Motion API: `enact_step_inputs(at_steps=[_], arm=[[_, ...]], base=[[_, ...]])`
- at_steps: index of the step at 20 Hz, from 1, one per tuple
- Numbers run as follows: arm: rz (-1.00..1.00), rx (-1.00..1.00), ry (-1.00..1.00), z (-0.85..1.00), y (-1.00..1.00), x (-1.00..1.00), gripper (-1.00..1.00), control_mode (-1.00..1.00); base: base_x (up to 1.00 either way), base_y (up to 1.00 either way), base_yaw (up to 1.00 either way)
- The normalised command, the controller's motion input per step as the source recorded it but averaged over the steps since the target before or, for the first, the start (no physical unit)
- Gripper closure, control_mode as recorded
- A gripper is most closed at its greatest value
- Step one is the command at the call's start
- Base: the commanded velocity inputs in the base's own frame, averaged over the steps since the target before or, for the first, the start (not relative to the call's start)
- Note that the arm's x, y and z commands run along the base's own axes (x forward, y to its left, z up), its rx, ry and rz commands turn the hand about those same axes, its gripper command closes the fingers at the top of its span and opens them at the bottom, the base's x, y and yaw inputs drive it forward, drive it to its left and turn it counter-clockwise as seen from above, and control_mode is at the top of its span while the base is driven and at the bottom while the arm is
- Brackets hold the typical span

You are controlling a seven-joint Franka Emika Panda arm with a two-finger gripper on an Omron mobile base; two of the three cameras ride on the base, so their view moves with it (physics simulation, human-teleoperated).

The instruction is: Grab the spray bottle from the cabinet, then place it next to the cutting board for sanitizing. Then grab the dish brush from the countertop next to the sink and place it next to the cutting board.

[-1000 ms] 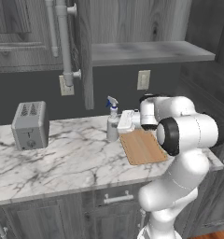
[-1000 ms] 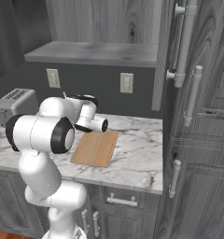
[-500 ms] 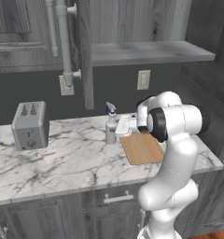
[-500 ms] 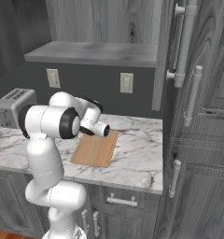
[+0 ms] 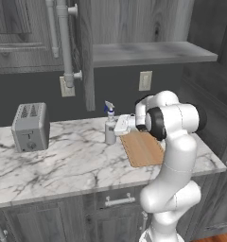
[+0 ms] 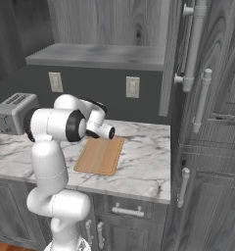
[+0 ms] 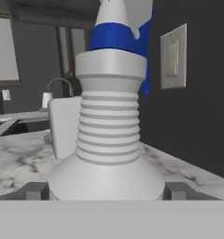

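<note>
Gripper (image 7: 107, 190) (wide) around spray bottle (image 7: 109, 126)

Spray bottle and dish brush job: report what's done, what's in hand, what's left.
Done: the spray bottle is out of the cabinet and stands upright on the countertop, just left of the cutting board. In hand: the gripper is closed on the bottle, fingertips flanking its upper body. Left: let go and pull away, then the whole dish brush step.
</note>
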Motion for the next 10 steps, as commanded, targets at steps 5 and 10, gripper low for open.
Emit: enact_step_inputs(at_steps=[5,10], arm=[[0.00,0.00,-0.02,-0.31,0.10,0.12,1.00,-1.00],[0.00,-0.01,-0.15,-0.34,0.18,0.00,-1.00,-1.00]], base=[[0.00,0.00,0.00],[0.00,0.00,0.00]])
